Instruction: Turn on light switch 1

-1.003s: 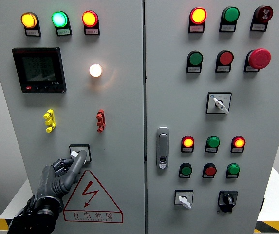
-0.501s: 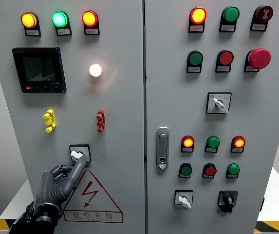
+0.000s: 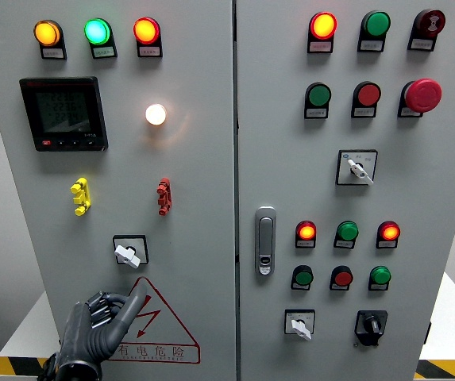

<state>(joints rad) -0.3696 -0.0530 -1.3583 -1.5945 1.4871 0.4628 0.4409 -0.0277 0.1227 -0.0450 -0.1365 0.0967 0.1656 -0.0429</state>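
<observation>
The small rotary switch [image 3: 129,254] with a white knob sits in a black square frame on the grey left cabinet door [image 3: 195,175]; its knob points down to the right. Above it a round white lamp [image 3: 156,114] glows. My left hand [image 3: 112,316] comes up from the lower left, below the switch and clear of it, over the red warning triangle [image 3: 149,321]. Its thumb is stretched out, the other fingers are curled, and it holds nothing. The right hand is out of view.
On the left door are three lit pilot lamps [image 3: 97,32], a black meter [image 3: 63,113], and a yellow [image 3: 80,197] and a red clip [image 3: 163,196]. The right door carries a handle [image 3: 265,240], push buttons, a red mushroom button [image 3: 422,94] and rotary selectors [image 3: 356,167].
My left hand has come off the rotary switch and dropped down the door, away from the knob. The knob now shows fully. The white lamp stays lit throughout.
</observation>
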